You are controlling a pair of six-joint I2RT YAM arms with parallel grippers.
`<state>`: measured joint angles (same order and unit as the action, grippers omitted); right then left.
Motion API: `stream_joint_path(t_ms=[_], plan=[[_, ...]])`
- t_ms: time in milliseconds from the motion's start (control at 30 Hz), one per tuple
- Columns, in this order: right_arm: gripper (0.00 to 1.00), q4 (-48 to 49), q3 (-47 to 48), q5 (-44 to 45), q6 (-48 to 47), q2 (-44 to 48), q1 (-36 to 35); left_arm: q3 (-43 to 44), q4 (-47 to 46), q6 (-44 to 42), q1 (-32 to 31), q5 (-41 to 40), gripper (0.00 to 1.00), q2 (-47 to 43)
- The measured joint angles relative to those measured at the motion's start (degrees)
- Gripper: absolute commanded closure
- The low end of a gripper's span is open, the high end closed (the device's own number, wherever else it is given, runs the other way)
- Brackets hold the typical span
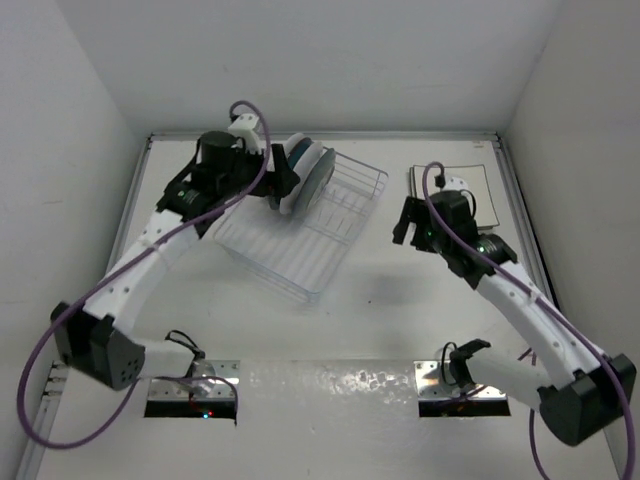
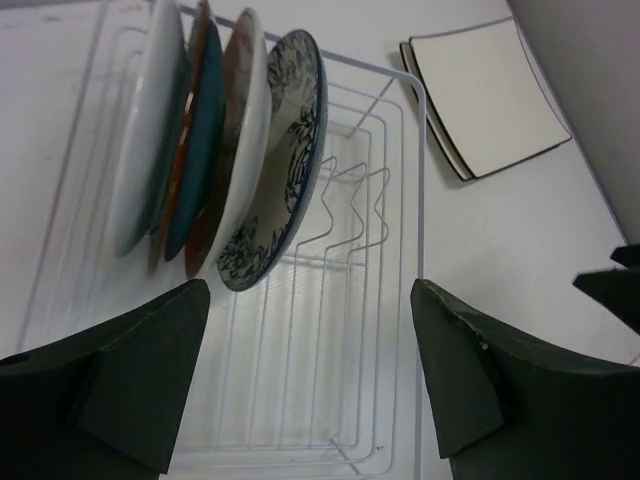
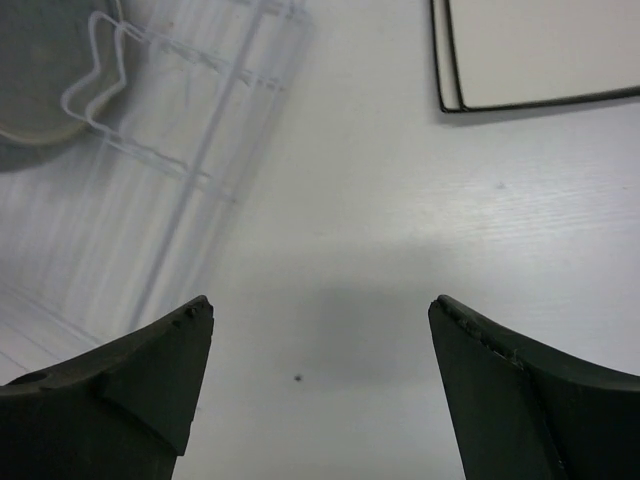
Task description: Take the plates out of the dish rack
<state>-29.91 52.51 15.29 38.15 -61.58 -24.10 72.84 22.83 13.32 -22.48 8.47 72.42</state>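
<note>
Thin white coated wire of the dish rack (image 2: 419,250), clear ribbed plastic tray (image 1: 280,265) beneath it, glossy glazed blue floral plate (image 2: 275,160), smooth cream square plates (image 2: 490,95) with a soft sheen at the tabletop's far right corner, matt white tabletop (image 3: 380,230), matt black plastic left gripper (image 2: 310,375)

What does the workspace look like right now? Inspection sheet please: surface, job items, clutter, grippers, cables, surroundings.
Surface: white table, bare in the middle.
Job's things: dish rack sits angled, left of centre. The round plates stand on edge at its far end, with the blue floral plate outermost. Two square plates are stacked on the table right of the rack.
Clutter: nothing seen.
Grippers: left gripper open and empty over the rack, facing the plates. Right gripper open and empty over bare table between the rack and the square plates.
Cables: a purple cable runs along each arm; the left one loops past the table edge.
Surroundings: white walls on three sides.
</note>
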Motion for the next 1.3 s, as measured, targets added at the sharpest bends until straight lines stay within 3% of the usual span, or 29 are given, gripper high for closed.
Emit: stream_joint_path(t_ms=[200, 367, 600, 833, 867, 1100, 1300], plan=[[0.14, -4.46, -7.04, 0.35, -4.48, 9.16, 0.52, 9.01, 0.87, -0.81, -1.01, 4.74, 0.38, 16.61], [0.14, -6.14, -8.85, -0.66, -6.91, 12.48, 0.76, 17.33, 3.45, -2.29, -1.99, 4.85, 0.41, 25.42], [0.13, -6.6, -10.49, -3.23, -8.44, 14.67, 0.76, 24.0, 6.08, -4.28, -2.1, 3.48, 0.63, 31.01], [0.13, -5.92, -10.88, -5.16, -8.87, 14.62, 0.76, 24.35, 7.06, -4.46, -2.25, 4.15, 0.68, 34.8], [0.13, -5.75, -11.1, -5.29, -8.96, 14.58, 0.76, 24.35, 7.1, -4.42, -2.25, 4.46, 0.76, 35.17], [0.13, -5.11, -12.35, -5.51, -9.07, 14.1, 0.76, 25.03, 7.41, -5.88, -2.56, 6.36, 1.0, 35.76], [0.13, -4.83, -12.35, -5.51, -9.05, 14.08, 0.76, 29.22, 10.95, -7.02, -2.56, 6.58, 1.0, 37.66]])
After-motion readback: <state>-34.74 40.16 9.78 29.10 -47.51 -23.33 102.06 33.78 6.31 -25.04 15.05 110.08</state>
